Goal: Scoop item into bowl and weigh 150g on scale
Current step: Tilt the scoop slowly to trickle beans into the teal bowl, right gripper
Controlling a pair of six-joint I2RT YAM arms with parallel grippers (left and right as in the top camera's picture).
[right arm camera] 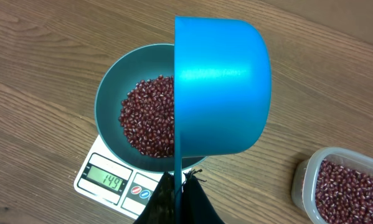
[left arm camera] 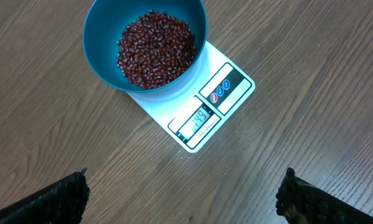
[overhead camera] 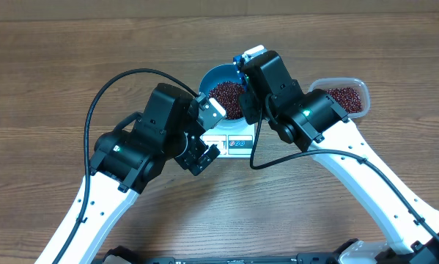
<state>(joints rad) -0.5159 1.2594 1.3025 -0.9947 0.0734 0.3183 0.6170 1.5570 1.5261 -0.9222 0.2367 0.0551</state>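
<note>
Left tool (overhead camera: 204,156) is seen overhead just beside the scale (overhead camera: 234,144), right tool (overhead camera: 242,71) above the bowl (overhead camera: 208,74). Left wrist: the left tool is released, beans (left arm camera: 155,50) heaped in the bowl ahead. Right wrist: the scoop (right arm camera: 223,87) is clenched, tipped directly over the bowl.

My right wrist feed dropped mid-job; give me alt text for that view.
The shut right gripper holds a blue scoop tipped on its side above the blue bowl of red-brown beans on a white scale reading 149. A clear tub of beans stands lower right.
</note>
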